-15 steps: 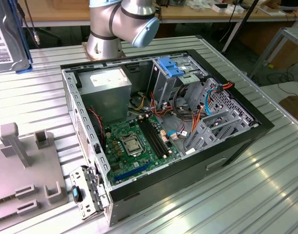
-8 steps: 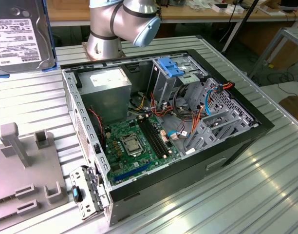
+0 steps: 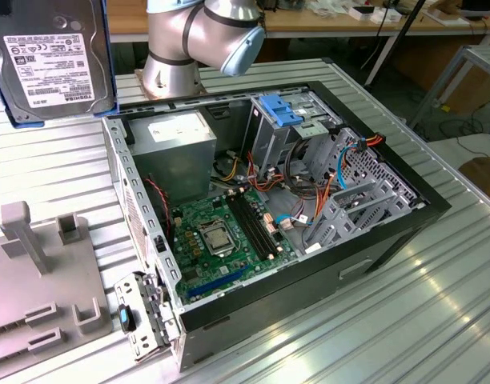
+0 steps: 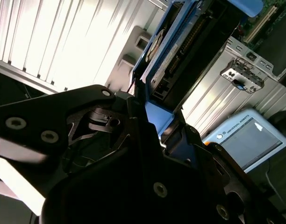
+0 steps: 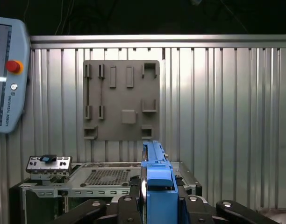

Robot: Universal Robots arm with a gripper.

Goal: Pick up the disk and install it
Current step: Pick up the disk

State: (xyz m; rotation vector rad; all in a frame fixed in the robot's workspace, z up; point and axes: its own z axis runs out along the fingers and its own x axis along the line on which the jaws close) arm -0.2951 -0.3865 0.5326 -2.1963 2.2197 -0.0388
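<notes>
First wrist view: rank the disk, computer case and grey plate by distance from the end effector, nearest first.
1. Disk, clamped in the end effector.
2. Computer case, just beyond the disk.
3. Grey plate, flat on the table past the case.

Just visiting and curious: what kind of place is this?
Probably a robotics lab or test workshop: a robot arm stands beside an opened computer case on a ribbed metal table, with a workbench behind.

Exterior view: even overhead light, soft sheen streaks on the ribbed table (image 3: 421,320), mild shadow inside the PC case (image 3: 325,280). Second wrist view: table blown out to white glare, while gripper (image 4: 159,121) & the disk (image 4: 194,42) sit in deep shadow.
</notes>
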